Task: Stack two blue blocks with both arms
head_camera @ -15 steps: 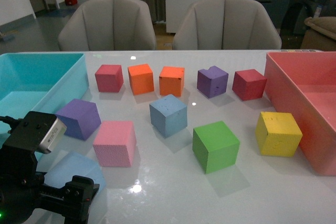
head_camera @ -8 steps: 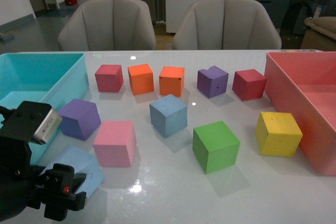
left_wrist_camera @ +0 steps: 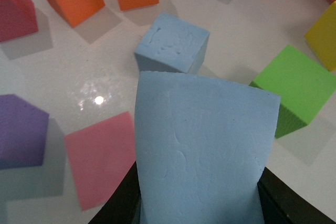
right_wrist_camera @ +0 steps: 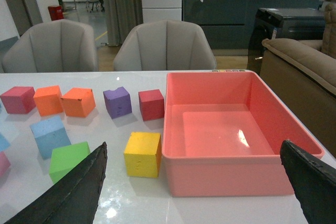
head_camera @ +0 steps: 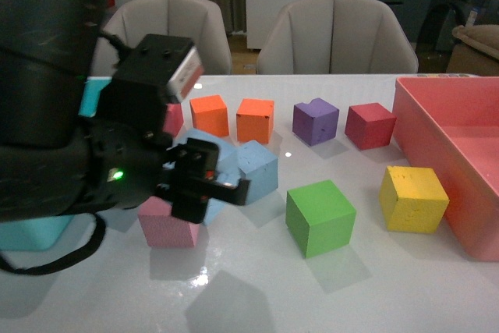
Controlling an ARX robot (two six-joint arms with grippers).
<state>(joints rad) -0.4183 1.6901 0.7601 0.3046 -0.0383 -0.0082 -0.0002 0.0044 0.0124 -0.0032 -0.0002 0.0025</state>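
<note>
The left gripper [head_camera: 204, 186], clamped on one light-blue foam cube [left_wrist_camera: 202, 150] above the white table [head_camera: 374, 286], hangs just short and left of the second blue cube [left_wrist_camera: 173, 45] resting flat ahead, far nearer it than the wide-open, empty right gripper [right_wrist_camera: 192, 153].

My left arm [head_camera: 70, 138] is bulky matte black; boxy wrist module [head_camera: 160, 68] with a silver face; one green light [head_camera: 117, 175] lit; black cable [head_camera: 54, 259] looped beneath; right gripper's fingers [right_wrist_camera: 68, 192] black, tapered.
</note>
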